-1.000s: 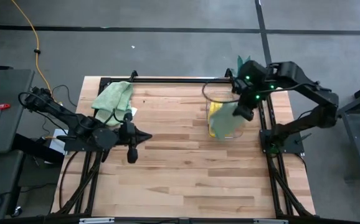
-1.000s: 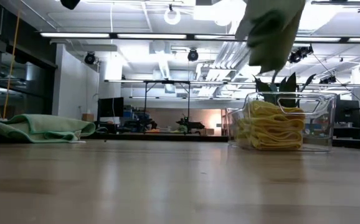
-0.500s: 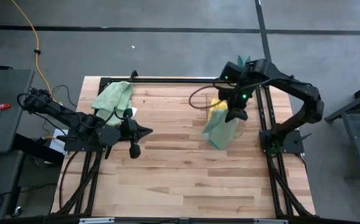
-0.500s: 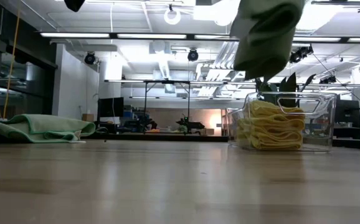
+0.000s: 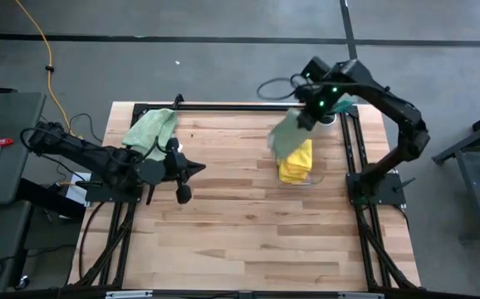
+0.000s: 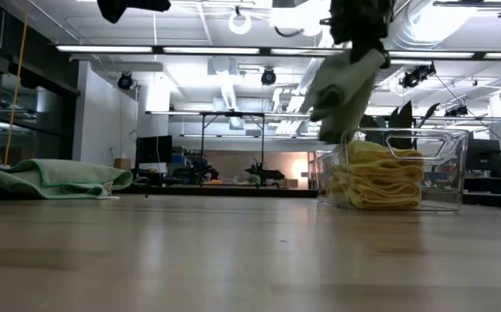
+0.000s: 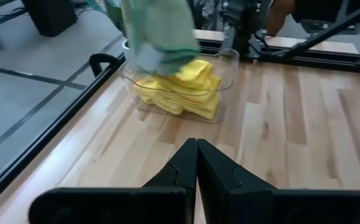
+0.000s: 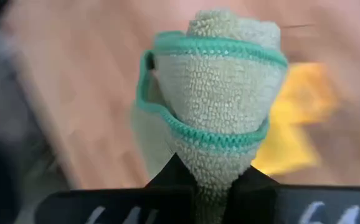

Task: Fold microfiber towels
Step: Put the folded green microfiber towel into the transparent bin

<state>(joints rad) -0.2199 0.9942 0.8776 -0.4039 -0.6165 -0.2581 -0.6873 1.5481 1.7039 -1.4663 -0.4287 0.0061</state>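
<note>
Hanging green towel (image 5: 286, 139), pinched by right gripper (image 5: 305, 121), above bin (image 6: 445, 199)

Blurred table (image 8: 74, 74) behind green towel (image 8: 214, 93)

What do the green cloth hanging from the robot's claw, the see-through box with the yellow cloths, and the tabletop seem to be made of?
The green towel held by the right gripper looks like soft microfiber: nubby looped pile, stitched teal edge. The clear bin seems to be hard, glossy plastic; the yellow towels show through its walls. The table looks like smooth light wood made of joined strips, with visible grain.
</note>
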